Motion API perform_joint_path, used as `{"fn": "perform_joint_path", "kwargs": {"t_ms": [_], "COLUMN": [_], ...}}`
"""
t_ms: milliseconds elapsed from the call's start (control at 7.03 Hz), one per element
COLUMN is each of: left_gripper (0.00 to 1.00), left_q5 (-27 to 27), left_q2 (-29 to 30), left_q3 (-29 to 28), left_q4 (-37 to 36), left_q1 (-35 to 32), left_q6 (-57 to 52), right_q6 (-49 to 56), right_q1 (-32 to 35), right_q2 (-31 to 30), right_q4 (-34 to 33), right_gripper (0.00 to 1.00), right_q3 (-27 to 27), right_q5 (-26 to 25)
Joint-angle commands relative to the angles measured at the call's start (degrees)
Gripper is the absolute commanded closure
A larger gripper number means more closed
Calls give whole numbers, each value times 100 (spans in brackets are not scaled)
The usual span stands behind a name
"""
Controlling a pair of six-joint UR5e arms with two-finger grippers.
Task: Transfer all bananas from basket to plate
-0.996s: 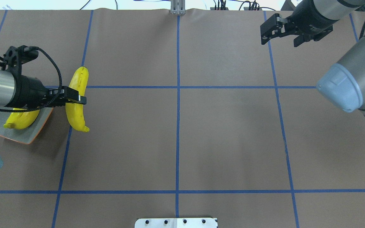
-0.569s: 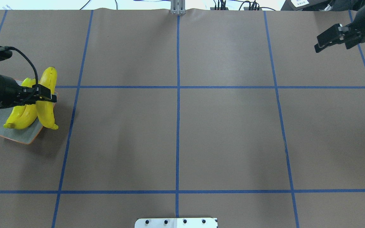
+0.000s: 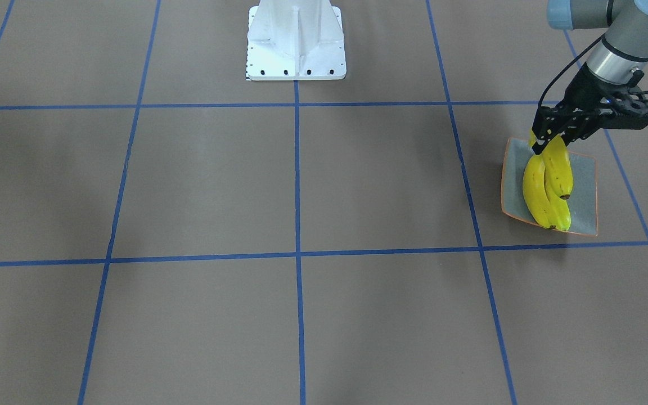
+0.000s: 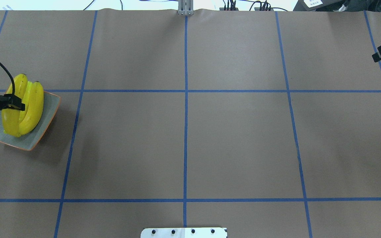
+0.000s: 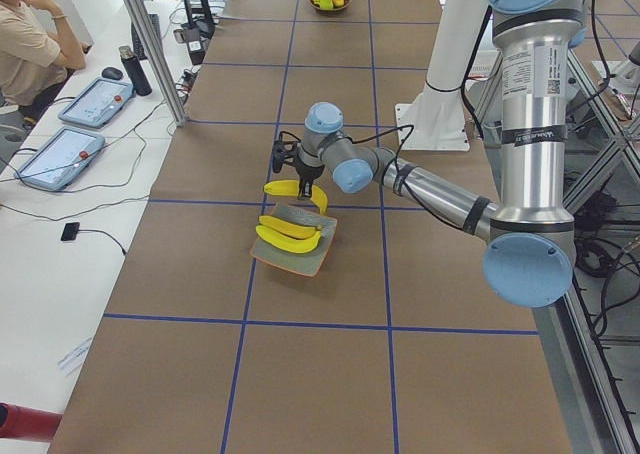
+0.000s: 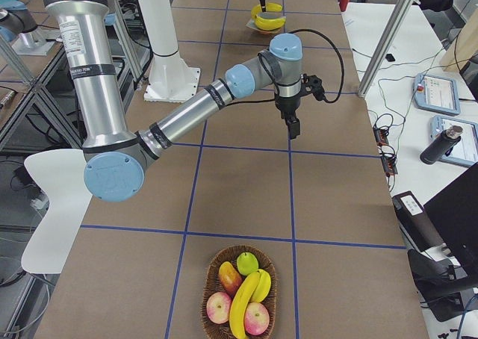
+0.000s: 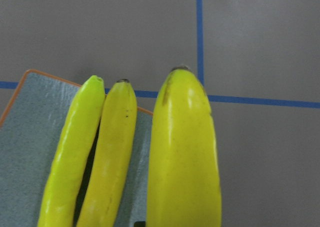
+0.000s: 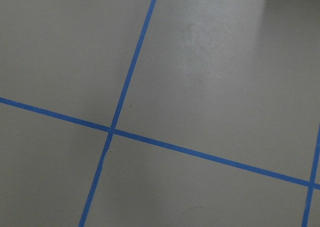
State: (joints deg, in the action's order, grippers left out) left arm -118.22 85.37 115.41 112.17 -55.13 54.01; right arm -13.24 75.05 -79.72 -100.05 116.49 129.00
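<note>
The grey-green plate [image 4: 31,140] with an orange rim sits at the table's left end. Two bananas [image 7: 107,152] lie on it side by side. My left gripper [image 4: 14,103] is shut on a third banana [image 7: 185,152] and holds it just above the plate [image 3: 583,174], over the other two. The side view shows this banana [image 5: 288,187] lifted clear of the dish. The basket [image 6: 211,279] stands at the table's right end with two bananas [image 6: 243,305] in it. My right gripper [image 6: 293,128] hangs over bare table between them, and its finger gap is unclear.
The basket also holds apples [image 6: 218,307] and a green fruit [image 6: 247,263]. A white mounting base [image 3: 296,42] stands at the robot's side of the table. Tablets [image 5: 95,99] and a seated person lie beyond the far edge.
My left gripper has carried its banana leftward from beside the plate to above it. The right arm has swung right, almost out of the overhead view.
</note>
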Motion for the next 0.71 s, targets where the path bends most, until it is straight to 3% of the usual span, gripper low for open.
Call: {"fn": "perform_joint_path", "kwargs": {"t_ms": [0, 142, 427, 569], "left_gripper": [100, 95, 73, 70], "left_q5": [150, 142, 342, 553], "left_q2": [49, 50, 76, 120], "left_q3": [-211, -212, -247, -291], "left_q4": [-134, -134, -134, -134], "left_q1": [28, 28, 194, 335], "left_q6": [-48, -31, -22, -22], "right_q6": [41, 41, 41, 32], "right_q1": [10, 10, 10, 19], "right_q2": [-9, -9, 26, 44], "right_q4": [3, 3, 3, 3], "right_gripper": [0, 0, 0, 0], "right_q3": [-12, -30, -91, -92], "right_q5": [2, 2, 2, -7]}}
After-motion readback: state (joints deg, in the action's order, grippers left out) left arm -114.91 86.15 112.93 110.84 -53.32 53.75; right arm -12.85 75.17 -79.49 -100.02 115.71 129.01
